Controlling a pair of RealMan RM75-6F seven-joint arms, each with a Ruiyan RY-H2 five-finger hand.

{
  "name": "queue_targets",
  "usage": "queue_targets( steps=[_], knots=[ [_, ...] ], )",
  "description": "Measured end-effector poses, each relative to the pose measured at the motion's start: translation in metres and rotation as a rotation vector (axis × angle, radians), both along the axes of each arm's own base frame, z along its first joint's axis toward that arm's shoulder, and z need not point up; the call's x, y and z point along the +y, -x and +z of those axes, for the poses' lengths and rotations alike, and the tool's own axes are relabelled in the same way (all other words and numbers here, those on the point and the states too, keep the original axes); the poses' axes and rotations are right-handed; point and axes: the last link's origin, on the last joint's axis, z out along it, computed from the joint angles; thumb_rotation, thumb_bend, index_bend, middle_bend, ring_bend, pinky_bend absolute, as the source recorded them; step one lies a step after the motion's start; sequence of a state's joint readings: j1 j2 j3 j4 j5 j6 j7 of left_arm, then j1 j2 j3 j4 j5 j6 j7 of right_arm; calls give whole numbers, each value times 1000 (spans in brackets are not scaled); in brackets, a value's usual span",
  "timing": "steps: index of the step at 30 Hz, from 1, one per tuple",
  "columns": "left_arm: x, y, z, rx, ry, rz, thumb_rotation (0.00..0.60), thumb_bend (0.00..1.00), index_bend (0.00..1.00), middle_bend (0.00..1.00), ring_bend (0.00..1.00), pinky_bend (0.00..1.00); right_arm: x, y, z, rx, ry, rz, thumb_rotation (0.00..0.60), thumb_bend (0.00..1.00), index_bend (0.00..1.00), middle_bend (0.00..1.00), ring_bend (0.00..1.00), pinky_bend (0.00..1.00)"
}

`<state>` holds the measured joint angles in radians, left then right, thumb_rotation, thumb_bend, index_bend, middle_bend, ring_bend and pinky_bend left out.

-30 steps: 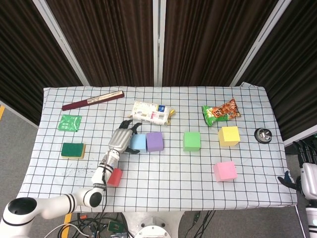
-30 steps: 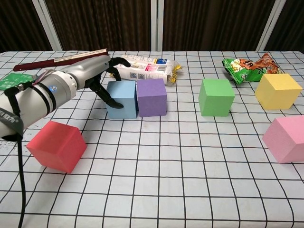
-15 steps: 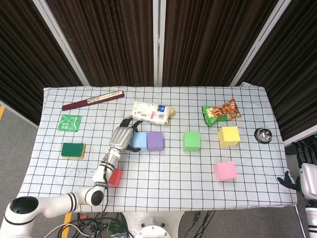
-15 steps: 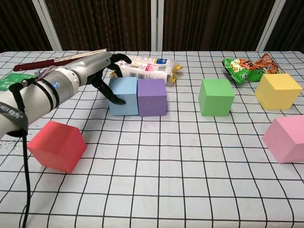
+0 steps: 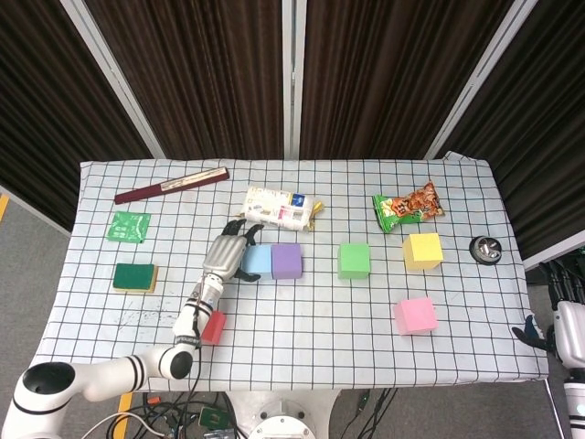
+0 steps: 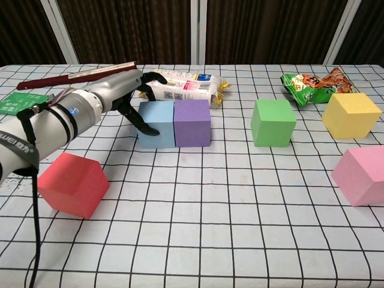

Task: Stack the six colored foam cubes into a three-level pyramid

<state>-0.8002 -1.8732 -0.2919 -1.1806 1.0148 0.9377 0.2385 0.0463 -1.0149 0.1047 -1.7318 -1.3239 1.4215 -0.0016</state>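
- Far out to the left of the left hand, a green packet [image 5: 128,226] and a green-and-yellow sponge [image 5: 134,276] lie on the checked tablecloth [image 5: 311,329], with a dark red flat stick [image 5: 171,185] further back.
- Down by the forearm, on the near side of the hand, sits the red cube [image 6: 73,183], tilted a little against the grid and partly under the arm in the head view.
- And here is the left hand [image 6: 129,91] itself: fingers spread and curved, dark thumb tip against the near face of the blue cube [image 6: 157,123]. It touches that cube; whether the back fingers meet the cube's far side, I cannot tell.
- Immediately right of the hand, the blue cube stands flush against the purple cube [image 6: 192,122], side by side on the cloth.
- Just behind the hand's fingers lies a white snack pack [image 6: 183,87].
- Further right, apart from the pair, the green cube [image 6: 273,122] stands alone.
- Well to the right: the yellow cube [image 6: 351,115], a green-and-red snack bag [image 6: 312,83] behind it, the pink cube [image 6: 362,174] nearer the front edge.
- Farthest from the left hand, a small dark round object [image 5: 484,248].
- The right hand [image 5: 558,315] hangs off the table's right edge; fingers too unclear to call.
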Motion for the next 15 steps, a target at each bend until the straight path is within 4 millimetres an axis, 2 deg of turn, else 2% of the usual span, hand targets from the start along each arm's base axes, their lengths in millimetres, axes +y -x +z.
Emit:
queue_targets(
  steps=[15],
  knots=[
    [1,0,0,-14,5,9,600,86,128,435,46,37,0,2,-1,-2,-6,-5,600,0,0,0,0,0]
  ],
)
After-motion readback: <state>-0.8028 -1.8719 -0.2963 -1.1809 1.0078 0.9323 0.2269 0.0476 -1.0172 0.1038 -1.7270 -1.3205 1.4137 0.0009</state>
